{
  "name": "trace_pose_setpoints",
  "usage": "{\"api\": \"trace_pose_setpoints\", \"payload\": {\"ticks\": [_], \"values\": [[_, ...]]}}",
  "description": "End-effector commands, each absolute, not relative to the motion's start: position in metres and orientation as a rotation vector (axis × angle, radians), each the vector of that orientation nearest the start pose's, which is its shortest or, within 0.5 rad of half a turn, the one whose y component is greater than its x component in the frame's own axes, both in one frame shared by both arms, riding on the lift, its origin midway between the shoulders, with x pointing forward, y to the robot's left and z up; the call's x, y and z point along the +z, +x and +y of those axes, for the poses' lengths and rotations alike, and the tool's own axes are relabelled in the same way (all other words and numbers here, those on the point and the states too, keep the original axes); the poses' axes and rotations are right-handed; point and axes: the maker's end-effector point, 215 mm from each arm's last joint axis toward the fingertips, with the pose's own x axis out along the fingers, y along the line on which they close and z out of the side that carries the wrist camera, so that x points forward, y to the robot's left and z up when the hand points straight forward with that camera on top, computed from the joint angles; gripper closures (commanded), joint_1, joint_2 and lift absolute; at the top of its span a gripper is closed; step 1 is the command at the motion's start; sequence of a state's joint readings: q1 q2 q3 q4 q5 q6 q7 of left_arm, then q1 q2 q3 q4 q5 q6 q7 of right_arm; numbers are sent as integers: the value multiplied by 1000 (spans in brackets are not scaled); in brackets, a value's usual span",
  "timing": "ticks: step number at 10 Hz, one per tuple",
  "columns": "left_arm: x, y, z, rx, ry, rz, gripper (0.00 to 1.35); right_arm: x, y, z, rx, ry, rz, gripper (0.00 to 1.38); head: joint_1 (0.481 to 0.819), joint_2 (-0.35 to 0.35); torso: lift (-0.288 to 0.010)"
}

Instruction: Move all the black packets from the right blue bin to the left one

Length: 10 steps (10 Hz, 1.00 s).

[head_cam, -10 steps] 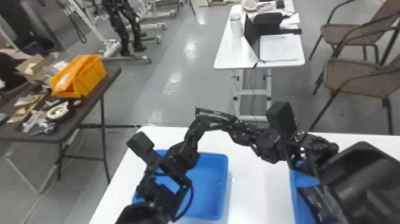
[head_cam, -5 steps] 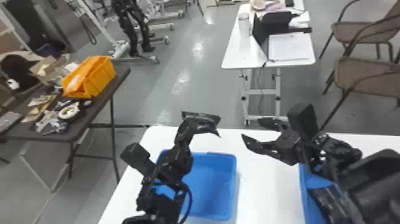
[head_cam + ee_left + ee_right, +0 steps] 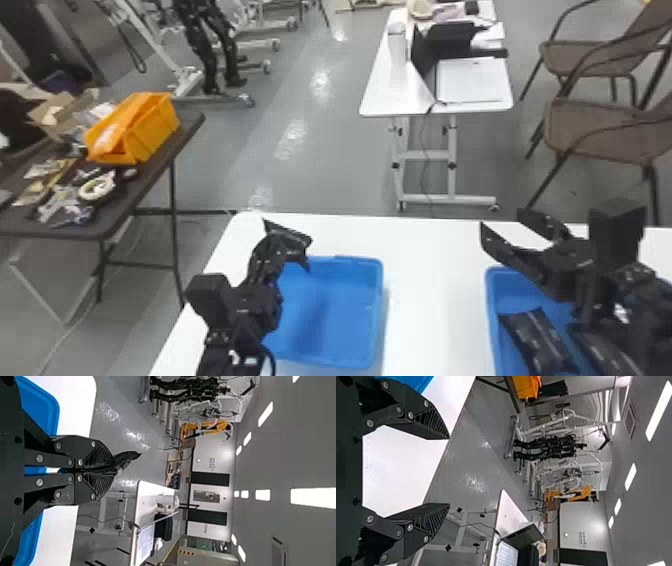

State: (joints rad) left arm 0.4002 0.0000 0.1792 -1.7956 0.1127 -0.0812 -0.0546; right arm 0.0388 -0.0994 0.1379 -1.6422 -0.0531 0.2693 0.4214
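Clamping a black packet in the left pincer near the surface's far left corner, with the right pincer wide, empty; likely light, floppy (maybe slick), so pinch remaining packets in the right bin mid-body.

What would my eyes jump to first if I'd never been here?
Probably the bright blue left bin and right bin on the white table. Next, the left gripper holding a black packet near the left bin. Then the orange bin on the dark table at left.
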Motion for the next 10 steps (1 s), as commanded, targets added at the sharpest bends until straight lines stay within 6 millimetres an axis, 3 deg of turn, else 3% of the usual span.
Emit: {"api": "trace_pose_setpoints", "payload": {"ticks": [1,2,3,4,6,8,10], "values": [[-398,455,327,130,-69,64,593,-411,533,-124,502,4,262,469,695,249,0],[-389,457,322,100,-88,30,105,-410,528,-143,465,-4,260,469,695,241,0],[-372,460,314,82,-96,-27,42,-411,520,-165,402,-16,260,469,695,219,0],[-361,463,305,61,-108,-54,165,-415,509,-188,333,-17,259,469,695,189,0],[-345,467,296,47,-114,-76,251,-433,487,-223,213,-15,284,469,695,124,0],[-331,467,298,41,-128,-118,274,-476,472,-250,155,-24,367,469,695,85,0],[-331,467,296,38,-138,-119,274,-516,460,-277,67,-6,439,479,695,50,0]]}}
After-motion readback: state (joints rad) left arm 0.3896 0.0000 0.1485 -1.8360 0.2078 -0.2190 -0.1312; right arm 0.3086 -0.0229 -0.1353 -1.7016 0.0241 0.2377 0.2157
